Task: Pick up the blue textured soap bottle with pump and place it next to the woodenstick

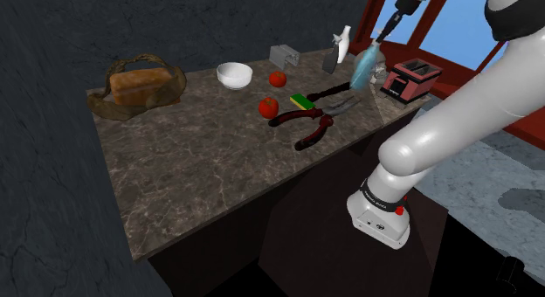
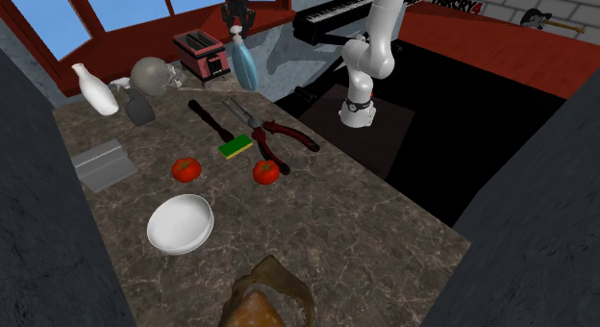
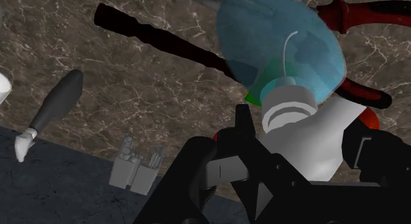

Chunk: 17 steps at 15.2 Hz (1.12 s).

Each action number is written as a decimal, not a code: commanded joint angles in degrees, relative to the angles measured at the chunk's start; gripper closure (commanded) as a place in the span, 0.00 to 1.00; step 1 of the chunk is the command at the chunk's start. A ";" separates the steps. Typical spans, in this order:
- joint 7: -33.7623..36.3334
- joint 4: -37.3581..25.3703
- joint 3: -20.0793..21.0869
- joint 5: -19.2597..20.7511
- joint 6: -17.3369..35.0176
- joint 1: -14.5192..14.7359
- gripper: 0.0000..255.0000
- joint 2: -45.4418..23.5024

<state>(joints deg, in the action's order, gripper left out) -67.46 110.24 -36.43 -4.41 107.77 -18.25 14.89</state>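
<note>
Bench (image 1: 201, 173) of dark, marbled stone holds all the things. The white arm (image 1: 454, 120) rises from its stand, bends, and reaches far across to the bench's end in the shoulder view's upper right, with its hand pointing down.

A brown basket (image 1: 140, 86) with bread in it sits at the other end of the bench. A red toaster (image 1: 409, 79) stands near the hand. A white bowl (image 1: 234, 74) rests between the basket and the toaster. Red-handled pliers (image 1: 306, 125) lie near the middle of the bench.

The blue soap bottle (image 1: 364, 66) hangs in the air above the bench, just beside the toaster. It is tilted, with its white pump on top and its round blue body below. The black pincer (image 1: 385, 29) is pinching the white pump, and in the wrist view its fingers (image 3: 244, 127) hug the pump on both sides.

The dark stick (image 2: 205, 118) lies flat on the bench, under and near the bottle, next to the pliers. Two red tomatoes (image 1: 268, 107) sit between the bowl and the pliers.
</note>
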 commanded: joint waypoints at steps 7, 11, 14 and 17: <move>-15.89 -8.57 -10.60 -9.99 -1.16 -2.51 1.00 -13.41; -24.61 -14.92 -13.88 -17.98 -3.85 -7.14 1.00 -22.86; -30.48 -21.07 -14.29 -24.24 -6.84 -13.12 1.00 -30.67; -31.08 -18.78 -13.85 -24.33 -4.64 -13.02 1.00 -30.60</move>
<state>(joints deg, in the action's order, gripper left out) -98.05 91.09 -50.35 -28.38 102.62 -31.06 -15.40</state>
